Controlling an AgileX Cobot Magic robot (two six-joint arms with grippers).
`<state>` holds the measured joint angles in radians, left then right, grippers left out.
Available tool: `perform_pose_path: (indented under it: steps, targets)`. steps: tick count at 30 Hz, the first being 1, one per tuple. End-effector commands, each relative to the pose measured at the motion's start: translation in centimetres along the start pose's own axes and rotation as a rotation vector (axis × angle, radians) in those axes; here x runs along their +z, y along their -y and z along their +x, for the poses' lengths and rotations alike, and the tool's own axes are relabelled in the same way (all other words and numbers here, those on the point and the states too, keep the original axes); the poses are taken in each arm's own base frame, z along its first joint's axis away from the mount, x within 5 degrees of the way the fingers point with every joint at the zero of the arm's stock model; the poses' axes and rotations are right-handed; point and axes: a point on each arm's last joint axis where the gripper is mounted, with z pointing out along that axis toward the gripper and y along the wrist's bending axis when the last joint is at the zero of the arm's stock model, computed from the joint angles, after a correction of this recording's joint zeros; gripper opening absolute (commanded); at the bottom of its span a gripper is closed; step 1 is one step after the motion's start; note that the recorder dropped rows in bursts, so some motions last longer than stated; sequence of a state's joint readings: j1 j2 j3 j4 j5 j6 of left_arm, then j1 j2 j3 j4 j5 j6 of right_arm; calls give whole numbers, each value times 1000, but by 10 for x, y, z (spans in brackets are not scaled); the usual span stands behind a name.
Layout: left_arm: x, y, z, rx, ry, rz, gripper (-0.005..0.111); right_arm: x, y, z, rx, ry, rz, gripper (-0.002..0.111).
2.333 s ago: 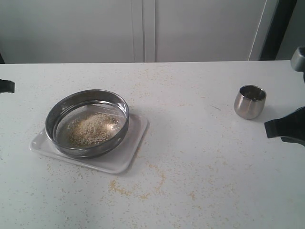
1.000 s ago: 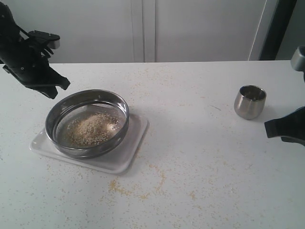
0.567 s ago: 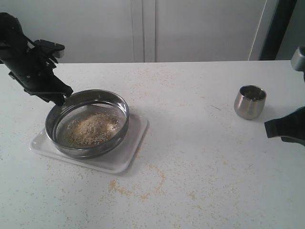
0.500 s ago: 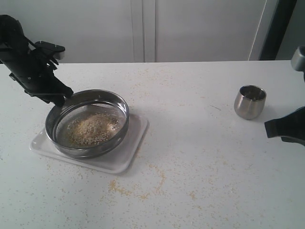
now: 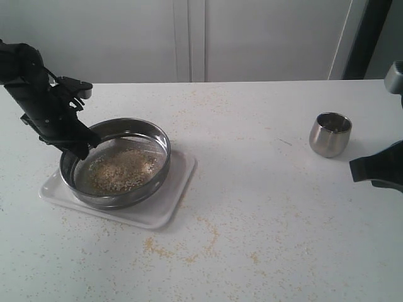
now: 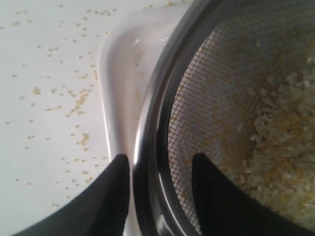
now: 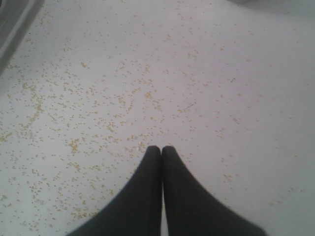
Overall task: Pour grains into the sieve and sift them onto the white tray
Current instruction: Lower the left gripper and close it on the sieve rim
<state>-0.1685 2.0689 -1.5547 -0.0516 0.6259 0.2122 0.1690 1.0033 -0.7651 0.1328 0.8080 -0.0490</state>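
Close left tool [image 6: 160,164], spread astride sieve [image 6: 147,123] rim, firmly; shake gently over tray [image 5: 171,200] beneath. Leave right tool [image 7: 161,150] pinched together.

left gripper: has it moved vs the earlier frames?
Yes. In the exterior view the left gripper has come in from the left edge and dropped to the left rim of the sieve, which has not shifted. Its open jaws now straddle that rim.

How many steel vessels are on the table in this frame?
2. The sieve sits on the white tray at the left; a small steel cup stands alone toward the right. None seems hidden.
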Motion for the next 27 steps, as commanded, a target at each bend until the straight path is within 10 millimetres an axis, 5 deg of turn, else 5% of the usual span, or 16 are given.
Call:
perform_pose_path:
  steps: [1,27]
  targets:
    - [3,1,1,-33,-22,11,43,0,1,1,0,10,4,0]
    - [6,2,3,-62,-32,13,33,0,1,1,0,12,4,0]
